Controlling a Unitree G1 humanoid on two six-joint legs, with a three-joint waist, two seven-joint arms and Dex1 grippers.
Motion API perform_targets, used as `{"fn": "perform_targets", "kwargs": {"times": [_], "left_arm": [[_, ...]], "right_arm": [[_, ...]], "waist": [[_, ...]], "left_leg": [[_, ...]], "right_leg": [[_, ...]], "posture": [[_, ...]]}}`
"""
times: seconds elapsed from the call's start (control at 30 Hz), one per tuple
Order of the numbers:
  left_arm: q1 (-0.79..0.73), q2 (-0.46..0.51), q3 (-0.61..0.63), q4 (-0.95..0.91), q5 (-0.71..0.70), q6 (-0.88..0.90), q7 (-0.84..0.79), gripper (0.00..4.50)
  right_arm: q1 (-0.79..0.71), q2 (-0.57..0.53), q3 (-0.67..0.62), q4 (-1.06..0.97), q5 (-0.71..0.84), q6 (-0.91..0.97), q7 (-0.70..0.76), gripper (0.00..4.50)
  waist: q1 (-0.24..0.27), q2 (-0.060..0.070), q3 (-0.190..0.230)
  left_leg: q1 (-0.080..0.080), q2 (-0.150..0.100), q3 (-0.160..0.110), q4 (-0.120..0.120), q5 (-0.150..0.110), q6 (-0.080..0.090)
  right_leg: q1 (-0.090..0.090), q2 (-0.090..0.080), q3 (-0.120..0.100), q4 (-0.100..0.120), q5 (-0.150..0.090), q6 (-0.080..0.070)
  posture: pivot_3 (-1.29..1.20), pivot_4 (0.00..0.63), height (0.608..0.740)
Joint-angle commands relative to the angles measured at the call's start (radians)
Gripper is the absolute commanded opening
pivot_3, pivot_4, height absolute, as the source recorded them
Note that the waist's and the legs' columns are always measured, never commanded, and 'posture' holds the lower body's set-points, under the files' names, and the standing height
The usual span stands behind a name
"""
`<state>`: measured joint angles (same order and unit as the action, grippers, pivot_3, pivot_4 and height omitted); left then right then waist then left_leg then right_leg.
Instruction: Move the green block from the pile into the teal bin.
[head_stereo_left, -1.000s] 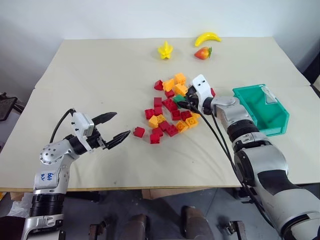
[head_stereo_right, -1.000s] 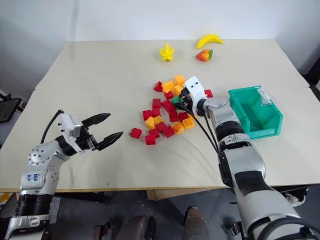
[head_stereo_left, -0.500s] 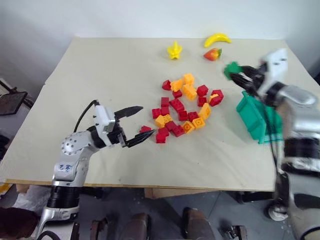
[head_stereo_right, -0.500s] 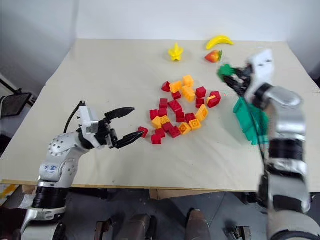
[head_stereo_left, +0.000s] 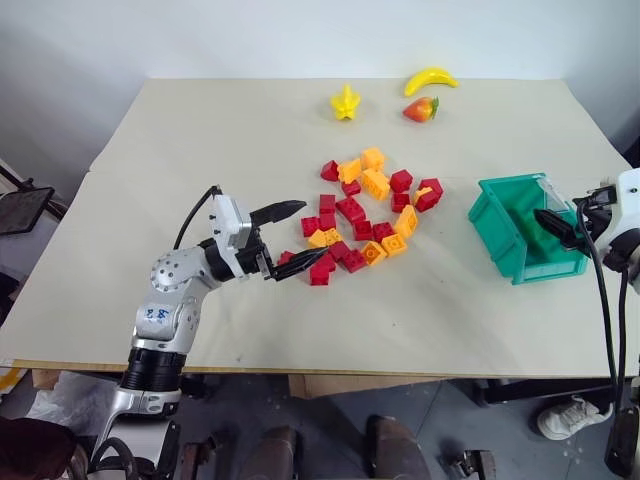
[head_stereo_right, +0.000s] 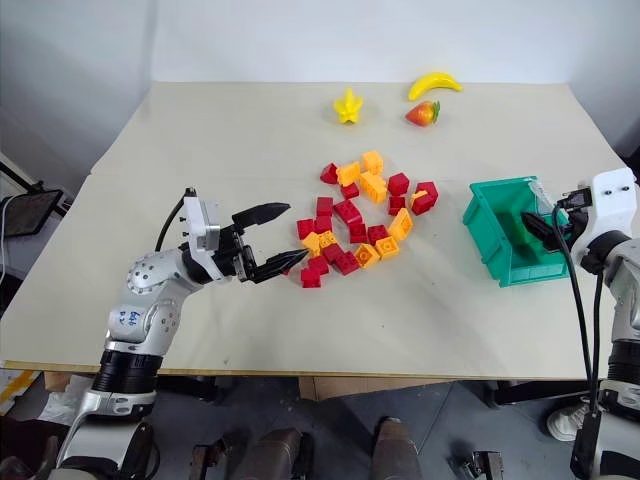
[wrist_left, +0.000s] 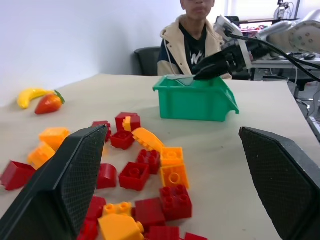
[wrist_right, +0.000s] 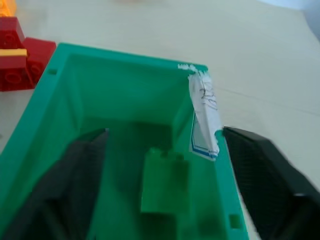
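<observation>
Green block (wrist_right: 164, 180) – in the teal bin (head_stereo_left: 498, 232), between the spread fingers of the right gripper (head_stereo_left: 553, 221), which grips nothing – with the left gripper (head_stereo_left: 298, 238), jaws also spread and empty, at the near edge of the pile (head_stereo_left: 365, 215) of red and orange-yellow bricks on the table (head_stereo_left: 200, 140).
</observation>
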<state>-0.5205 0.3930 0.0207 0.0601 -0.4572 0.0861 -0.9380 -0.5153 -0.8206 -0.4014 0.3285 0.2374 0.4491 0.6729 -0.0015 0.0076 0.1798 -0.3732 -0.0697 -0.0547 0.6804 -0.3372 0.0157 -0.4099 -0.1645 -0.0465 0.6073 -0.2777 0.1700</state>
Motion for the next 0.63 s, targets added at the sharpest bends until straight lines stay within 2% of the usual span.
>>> {"fn": "perform_targets", "kwargs": {"times": [0.03,0.07,0.17,0.3,0.47,0.63], "left_arm": [[-0.005,0.037,0.028,0.009,0.017,-0.017,-0.009,4.50],[0.000,0.048,0.031,0.013,0.022,-0.017,-0.011,4.50],[0.040,0.109,0.043,0.030,0.061,-0.036,-0.013,4.50],[0.108,0.174,0.073,0.039,0.081,-0.054,-0.017,4.50],[0.191,0.226,0.113,0.032,0.100,-0.071,-0.001,4.50],[0.254,0.234,0.145,-0.008,0.116,-0.092,0.036,4.50]], "right_arm": [[0.017,-0.036,-0.051,-0.016,0.040,-0.120,0.059,4.49],[0.027,-0.032,-0.061,-0.028,0.055,-0.151,0.078,4.49],[0.111,0.024,-0.118,-0.173,0.238,-0.231,0.284,4.49],[0.277,0.020,-0.076,-0.353,0.358,-0.142,0.433,4.49],[0.469,0.020,0.001,-0.502,0.366,-0.159,0.538,4.49],[0.542,0.064,0.017,-0.539,0.341,-0.218,0.502,4.49]], "waist": [[0.000,0.000,0.000],[0.000,0.000,0.000],[-0.002,0.000,0.000],[0.001,0.000,0.000],[0.010,0.000,0.000],[0.017,0.000,0.000]], "left_leg": [[0.000,0.000,0.000,0.000,0.000,0.000],[0.000,0.000,0.000,0.000,0.000,0.000],[0.000,0.000,0.000,-0.001,0.000,0.000],[0.001,0.003,-0.001,-0.001,0.000,0.000],[0.001,0.005,-0.001,0.000,-0.001,0.001],[0.001,0.005,-0.002,0.000,-0.001,0.001]], "right_leg": [[0.000,0.000,0.000,0.000,0.000,0.000],[0.000,0.000,0.000,0.000,0.000,0.000],[0.000,0.000,0.000,-0.001,0.000,0.000],[0.001,0.001,0.000,-0.001,0.000,0.000],[0.002,0.001,0.000,-0.002,0.001,0.001],[0.003,0.000,0.000,-0.003,0.001,0.001]], "posture": [[0.00,0.150,0.740],[0.00,0.150,0.740],[0.00,0.150,0.740],[0.00,0.150,0.740],[0.00,0.150,0.740],[0.00,0.150,0.740]]}}
